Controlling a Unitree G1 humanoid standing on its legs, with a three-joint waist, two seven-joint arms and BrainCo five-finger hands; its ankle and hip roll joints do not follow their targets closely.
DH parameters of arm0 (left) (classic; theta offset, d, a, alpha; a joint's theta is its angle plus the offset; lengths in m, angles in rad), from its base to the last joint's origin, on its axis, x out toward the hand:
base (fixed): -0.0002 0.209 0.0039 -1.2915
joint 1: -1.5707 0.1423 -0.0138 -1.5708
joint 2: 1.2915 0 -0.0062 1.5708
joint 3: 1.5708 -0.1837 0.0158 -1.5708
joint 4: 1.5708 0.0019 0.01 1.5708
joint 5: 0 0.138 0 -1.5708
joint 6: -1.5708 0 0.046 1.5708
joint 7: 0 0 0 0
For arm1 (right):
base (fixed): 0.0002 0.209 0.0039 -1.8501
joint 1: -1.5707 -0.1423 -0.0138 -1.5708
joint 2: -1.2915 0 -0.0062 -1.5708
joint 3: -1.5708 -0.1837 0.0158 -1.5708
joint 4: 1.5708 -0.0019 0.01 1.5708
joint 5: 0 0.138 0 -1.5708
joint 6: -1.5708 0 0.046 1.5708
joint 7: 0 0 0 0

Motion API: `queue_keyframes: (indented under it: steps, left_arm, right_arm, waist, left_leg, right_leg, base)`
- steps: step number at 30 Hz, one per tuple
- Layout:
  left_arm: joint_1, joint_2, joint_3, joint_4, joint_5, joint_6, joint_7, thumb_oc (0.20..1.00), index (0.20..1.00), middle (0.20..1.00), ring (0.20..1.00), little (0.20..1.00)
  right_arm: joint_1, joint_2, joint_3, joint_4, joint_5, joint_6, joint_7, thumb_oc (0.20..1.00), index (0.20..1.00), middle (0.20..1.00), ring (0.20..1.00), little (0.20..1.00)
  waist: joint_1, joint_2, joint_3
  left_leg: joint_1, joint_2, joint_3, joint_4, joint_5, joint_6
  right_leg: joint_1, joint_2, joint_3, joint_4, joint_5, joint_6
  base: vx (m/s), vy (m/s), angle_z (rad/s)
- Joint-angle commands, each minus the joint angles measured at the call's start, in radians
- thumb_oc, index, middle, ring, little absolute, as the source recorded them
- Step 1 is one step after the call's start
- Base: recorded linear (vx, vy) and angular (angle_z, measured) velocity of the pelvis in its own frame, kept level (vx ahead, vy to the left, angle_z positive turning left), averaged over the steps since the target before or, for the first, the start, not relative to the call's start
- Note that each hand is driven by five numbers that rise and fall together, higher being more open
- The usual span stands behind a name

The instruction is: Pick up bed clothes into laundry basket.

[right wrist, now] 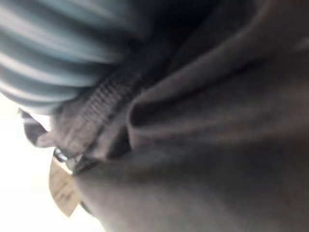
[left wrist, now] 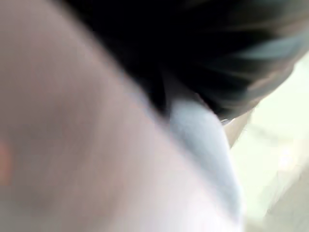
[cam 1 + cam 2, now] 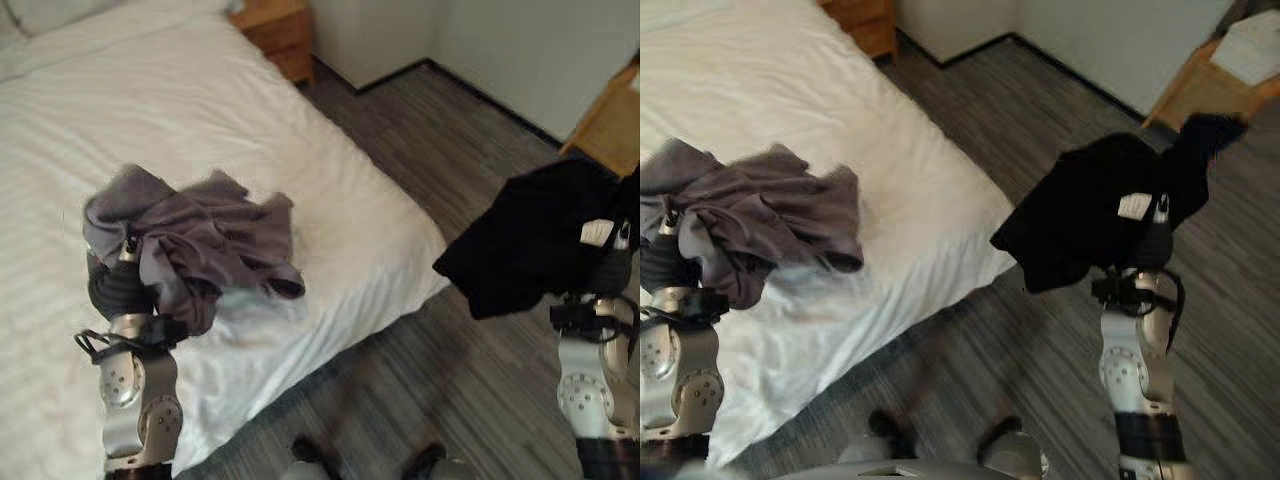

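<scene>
Step in hand: carrying. The left hand point(image 3: 118, 285) lifts a grey garment point(image 3: 195, 240) over the bed point(image 3: 300, 180); the right hand point(image 3: 1155, 245) raises a black garment point(image 3: 1080, 220) above the floor point(image 3: 1040, 120). Cloth covers the left hand, so its finger state cannot be told; the right's fingers are nearly closed. Next, find the laundry basket. The right wrist view shows ribbed knit point(image 1: 104, 104) and a tag point(image 1: 62, 186) up close.

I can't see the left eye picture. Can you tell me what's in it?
The robot holds up two bunches of clothes: a grey garment draped over its left hand above the white bed, and a black garment hanging over its right hand above the striped wooden floor. A wooden nightstand stands beside the bed.
</scene>
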Motion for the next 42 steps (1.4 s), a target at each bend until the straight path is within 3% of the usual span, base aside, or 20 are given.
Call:
queue_keyframes:
  steps: [1, 2, 3, 4, 5, 7, 10, 17, 24, 26, 27, 29, 30, 31, 33, 34, 36, 39, 41, 42]
  left_arm:
    - [-0.065, 0.048, -0.001, -0.079, -0.04, -0.091, -0.013, 0.2, 0.2, 0.2, 0.2, 0.2]
    - [-0.064, 0.031, -0.013, -0.069, -0.044, -0.091, -0.015, 0.2, 0.2, 0.2, 0.2, 0.2]
    - [-0.055, -0.007, -0.027, -0.058, -0.048, -0.088, -0.025, 0.2, 0.2, 0.2, 0.2, 0.2]
    - [-0.056, -0.009, -0.027, -0.057, -0.048, -0.088, -0.026, 0.2, 0.2, 0.2, 0.2, 0.2]
    - [-0.057, -0.022, -0.035, -0.056, -0.04, -0.084, -0.029, 0.2, 0.2, 0.2, 0.2, 0.2]
    - [-0.063, -0.019, -0.035, -0.054, -0.01, -0.072, -0.035, 0.2, 0.2, 0.2, 0.2, 0.2]
    - [-0.065, -0.016, -0.035, -0.044, 0.004, -0.07, -0.041, 0.2, 0.2, 0.2, 0.2, 0.2]
    - [-0.045, -0.016, -0.024, -0.022, 0.009, -0.057, -0.048, 0.2, 0.2, 0.2, 0.2, 0.2]
    - [-0.01, -0.026, 0.008, -0.021, 0.016, -0.053, -0.034, 0.2, 0.2, 0.2, 0.2, 0.2]
    - [-0.029, -0.015, 0.0, -0.014, 0.013, -0.054, -0.027, 0.2, 0.2, 0.2, 0.2, 0.2]
    - [-0.049, 0.008, -0.015, 0.002, 0.022, -0.056, -0.016, 0.2, 0.2, 0.2, 0.2, 0.2]
    - [-0.049, 0.011, -0.029, 0.004, 0.023, -0.058, -0.008, 0.2, 0.2, 0.2, 0.2, 0.2]
    - [-0.049, 0.01, -0.028, 0.004, 0.023, -0.058, -0.008, 0.2, 0.2, 0.2, 0.2, 0.2]
    - [-0.045, 0.012, -0.029, 0.002, 0.019, -0.058, -0.012, 0.2, 0.2, 0.2, 0.2, 0.2]
    - [-0.042, 0.011, -0.041, -0.006, 0.012, -0.053, -0.029, 0.2, 0.2, 0.2, 0.2, 0.2]
    - [-0.062, 0.021, -0.058, 0.008, 0.013, -0.052, -0.03, 0.2, 0.2, 0.2, 0.2, 0.2]
    - [-0.103, 0.032, -0.08, 0.042, 0.017, -0.054, -0.027, 0.2, 0.2, 0.2, 0.2, 0.2]
    - [-0.109, 0.022, -0.069, 0.048, 0.028, -0.057, -0.033, 0.2, 0.2, 0.2, 0.2, 0.2]
    - [-0.105, 0.017, -0.065, 0.047, 0.03, -0.056, -0.033, 0.2, 0.2, 0.2, 0.2, 0.2]
    - [-0.101, 0.01, -0.074, 0.058, 0.014, -0.061, -0.035, 0.2, 0.2, 0.2, 0.2, 0.2]
  right_arm:
    - [-0.11, -0.048, -0.051, -0.088, 0.041, -0.082, 0.035, 0.2, 0.2, 0.2, 0.2, 0.2]
    - [-0.127, -0.057, -0.024, -0.072, 0.04, -0.08, 0.037, 0.2, 0.2, 0.2, 0.2, 0.2]
    - [-0.164, -0.051, 0.013, -0.061, 0.054, -0.085, 0.044, 0.2, 0.2, 0.2, 0.2, 0.2]
    - [-0.166, -0.053, 0.013, -0.059, 0.055, -0.085, 0.045, 0.2, 0.2, 0.2, 0.2, 0.2]
    - [-0.192, -0.039, 0.051, -0.036, 0.054, -0.079, 0.049, 0.2, 0.2, 0.2, 0.2, 0.2]
    - [-0.198, -0.023, 0.061, -0.032, 0.04, -0.063, 0.051, 0.2, 0.2, 0.2, 0.2, 0.2]
    - [-0.199, -0.011, 0.072, -0.03, 0.025, -0.052, 0.055, 0.2, 0.2, 0.2, 0.2, 0.2]
    - [-0.111, 0.048, 0.037, -0.063, -0.009, -0.025, 0.069, 0.2, 0.2, 0.2, 0.2, 0.2]
    - [-0.108, 0.063, -0.007, -0.062, -0.027, -0.037, 0.05, 0.2, 0.2, 0.2, 0.2, 0.2]
    - [-0.115, 0.061, -0.005, -0.07, -0.037, -0.038, 0.043, 0.2, 0.2, 0.2, 0.2, 0.2]
    - [-0.122, 0.066, 0.019, -0.093, -0.045, -0.032, 0.048, 0.2, 0.2, 0.2, 0.2, 0.2]
    - [-0.13, 0.067, 0.052, -0.095, -0.053, -0.027, 0.046, 0.2, 0.2, 0.2, 0.2, 0.2]
    - [-0.13, 0.067, 0.053, -0.096, -0.053, -0.027, 0.046, 0.2, 0.2, 0.2, 0.2, 0.2]
    - [-0.131, 0.066, 0.058, -0.089, -0.054, -0.022, 0.048, 0.2, 0.2, 0.2, 0.2, 0.2]
    - [-0.135, 0.06, 0.068, -0.083, -0.042, -0.018, 0.046, 0.2, 0.2, 0.2, 0.2, 0.2]
    - [-0.15, 0.052, 0.08, -0.068, -0.042, -0.026, 0.034, 0.2, 0.2, 0.2, 0.2, 0.2]
    - [-0.145, 0.069, 0.091, -0.079, -0.054, -0.025, 0.022, 0.2, 0.2, 0.2, 0.2, 0.2]
    - [-0.132, 0.076, 0.083, -0.092, -0.053, -0.028, 0.032, 0.2, 0.2, 0.2, 0.2, 0.2]
    - [-0.133, 0.069, 0.078, -0.084, -0.048, -0.027, 0.037, 0.2, 0.2, 0.2, 0.2, 0.2]
    - [-0.141, 0.05, 0.08, -0.081, -0.041, -0.036, 0.031, 0.2, 0.2, 0.2, 0.2, 0.2]
  waist:
    - [0.001, 0.029, -0.02]
    - [0.027, 0.026, -0.006]
    - [0.072, 0.018, 0.012]
    - [0.07, 0.018, 0.012]
    - [0.09, 0.01, 0.016]
    - [0.096, 0.018, 0.008]
    - [0.099, 0.031, 0.015]
    - [0.052, 0.039, -0.001]
    - [0.055, 0.039, -0.023]
    - [0.05, 0.047, -0.013]
    - [0.038, 0.062, 0.033]
    - [0.029, 0.087, 0.062]
    - [0.028, 0.087, 0.063]
    - [0.025, 0.089, 0.061]
    - [0.017, 0.089, 0.055]
    - [0.016, 0.09, 0.056]
    - [0.0, 0.082, 0.049]
    - [-0.005, 0.065, 0.034]
    - [-0.012, 0.071, 0.024]
    - [-0.024, 0.08, 0.027]
  left_leg:
    - [-0.04, 0.067, -0.02, -0.008, 0.043, -0.21]
    - [-0.066, 0.038, -0.151, 0.04, 0.027, -0.209]
    - [-0.111, -0.062, -0.4, 0.033, -0.068, -0.182]
    - [-0.114, -0.065, -0.402, 0.037, -0.074, -0.178]
    - [-0.137, -0.174, -0.549, 0.033, -0.134, -0.133]
    - [-0.145, -0.229, -0.646, 0.003, -0.147, -0.113]
    - [-0.212, -0.279, -0.753, -0.003, -0.103, -0.11]
    - [-0.127, -0.298, -0.716, -0.072, -0.119, -0.073]
    - [-0.088, -0.316, -0.702, -0.091, -0.14, -0.052]
    - [-0.09, -0.322, -0.706, -0.073, -0.154, -0.04]
    - [-0.065, -0.334, -0.691, -0.037, -0.193, 0.003]
    - [-0.027, -0.326, -0.664, -0.039, -0.21, 0.011]
    - [-0.025, -0.328, -0.663, -0.04, -0.211, 0.012]
    - [-0.001, -0.33, -0.651, -0.053, -0.218, 0.011]
    - [0.03, -0.333, -0.639, -0.087, -0.23, -0.008]
    - [0.035, -0.326, -0.641, -0.095, -0.244, -0.034]
    - [0.071, -0.309, -0.649, -0.092, -0.28, -0.071]
    - [0.119, -0.285, -0.644, -0.041, -0.335, -0.099]
    - [0.123, -0.264, -0.646, -0.006, -0.331, -0.112]
    - [0.086, -0.203, -0.669, 0.178, -0.224, -0.148]
  right_leg:
    - [0.119, -0.037, 0.065, -0.043, -0.045, 0.16]
    - [0.119, -0.022, 0.099, -0.064, -0.059, 0.153]
    - [0.107, -0.001, 0.187, -0.095, -0.052, 0.152]
    - [0.108, -0.004, 0.186, -0.096, -0.05, 0.154]
    - [0.092, 0.02, 0.262, -0.124, -0.029, 0.145]
    - [0.091, 0.054, 0.327, -0.138, -0.032, 0.141]
    - [0.083, 0.08, 0.38, -0.127, -0.041, 0.127]
    - [0.088, 0.085, 0.412, -0.126, -0.036, 0.134]
    - [0.105, 0.08, 0.42, -0.117, -0.052, 0.141]
    - [0.077, 0.069, 0.425, -0.024, -0.081, 0.139]
    - [-0.072, 0.01, 0.425, 0.311, -0.009, 0.189]
    - [-0.139, -0.047, 0.375, 0.403, 0.04, 0.21]
    - [-0.141, -0.049, 0.376, 0.408, 0.038, 0.211]
    - [-0.157, -0.081, 0.339, 0.381, 0.04, 0.207]
    - [-0.158, -0.096, 0.309, 0.203, 0.042, 0.201]
    - [-0.152, -0.104, 0.32, 0.026, 0.084, 0.211]
    - [-0.164, -0.157, 0.349, -0.093, 0.145, 0.24]
    - [-0.132, -0.168, 0.297, -0.073, 0.172, 0.246]
    - [-0.129, -0.153, 0.289, -0.054, 0.144, 0.235]
    - [-0.108, -0.094, 0.298, -0.023, 0.093, 0.189]
  base:
    - [-0.01, -0.291, -1.35]
    - [0.04, -0.238, -1.05]
    - [0.04, -0.22, -0.82]
    - [0.09, -0.231, -1.6]
    - [0.08, -0.113, -1.76]
    - [0.12, -0.089, -1.67]
    - [0.06, -0.012, -1.39]
    - [0.03, 0.052, -0.22]
    - [0.07, 0.048, -0.04]
    - [0.02, 0.126, -0.01]
    - [0.0, 0.219, -0.03]
    - [0.05, 0.147, -0.15]
    - [0.12, 0.034, -0.4]
    - [0.18, -0.022, -0.43]
    - [0.31, -0.161, -0.24]
    - [0.33, -0.263, -0.05]
    - [0.54, -0.339, 0.28]
    - [0.55, -0.273, 0.2]
    - [0.36, -0.203, 0.08]
    - [0.38, -0.316, 0.16]
